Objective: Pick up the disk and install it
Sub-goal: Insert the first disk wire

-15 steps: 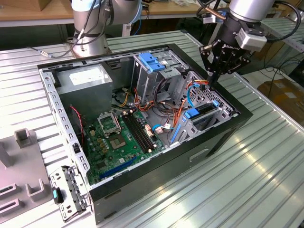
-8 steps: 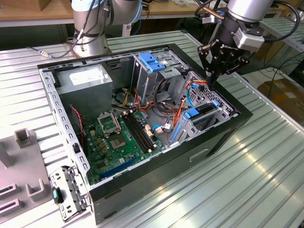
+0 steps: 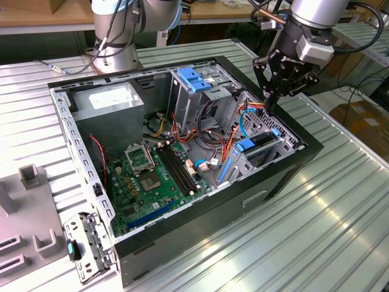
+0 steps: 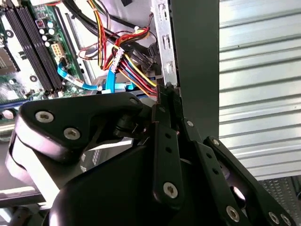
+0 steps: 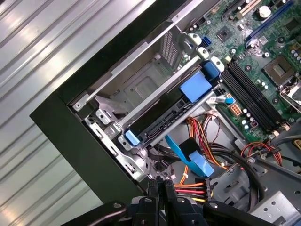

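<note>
Above the case's (image 3: pixel 285 176) drive bay, the gripper (image 3: pixel 271 100) hovers pinched narrow, seemingly holding a power cable, by the seated disk (image 5: pixel 160 125); approach it squarely, clearing cables (image 5: pixel 197 134).

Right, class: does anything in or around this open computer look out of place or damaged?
Nothing looks damaged. The disk sits straight in the computer case. One oddity: a loose metal bracket lies on the table outside it, at the exterior view's left.
</note>
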Controlling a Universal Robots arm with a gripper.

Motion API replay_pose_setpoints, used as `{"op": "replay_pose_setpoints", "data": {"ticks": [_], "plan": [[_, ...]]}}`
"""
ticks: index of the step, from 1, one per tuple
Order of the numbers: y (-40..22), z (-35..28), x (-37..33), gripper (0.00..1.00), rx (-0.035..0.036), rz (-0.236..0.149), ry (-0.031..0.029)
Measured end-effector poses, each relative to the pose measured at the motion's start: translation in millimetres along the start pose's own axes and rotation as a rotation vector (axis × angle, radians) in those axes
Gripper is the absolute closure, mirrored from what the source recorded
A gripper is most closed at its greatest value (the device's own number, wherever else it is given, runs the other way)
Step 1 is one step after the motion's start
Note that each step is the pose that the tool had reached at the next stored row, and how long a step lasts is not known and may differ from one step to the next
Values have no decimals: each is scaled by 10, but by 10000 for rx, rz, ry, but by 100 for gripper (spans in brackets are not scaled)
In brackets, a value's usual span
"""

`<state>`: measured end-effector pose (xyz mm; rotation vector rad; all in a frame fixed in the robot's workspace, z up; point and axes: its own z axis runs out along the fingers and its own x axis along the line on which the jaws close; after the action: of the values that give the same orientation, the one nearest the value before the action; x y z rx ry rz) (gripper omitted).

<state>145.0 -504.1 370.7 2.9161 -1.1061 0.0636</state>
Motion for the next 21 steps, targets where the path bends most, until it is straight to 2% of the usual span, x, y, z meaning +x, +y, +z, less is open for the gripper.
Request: {"op": "replay_pose_setpoints", "data": {"ticks": [5,8,10,16,21], "plan": [[34,1,-38,83,-13,245,0],[33,7,-39,83,-55,1156,-5],[33,12,-39,83,-69,1463,-9],[33,40,-40,83,-156,3314,-21],[33,51,-40,83,-194,4125,-27]]}}
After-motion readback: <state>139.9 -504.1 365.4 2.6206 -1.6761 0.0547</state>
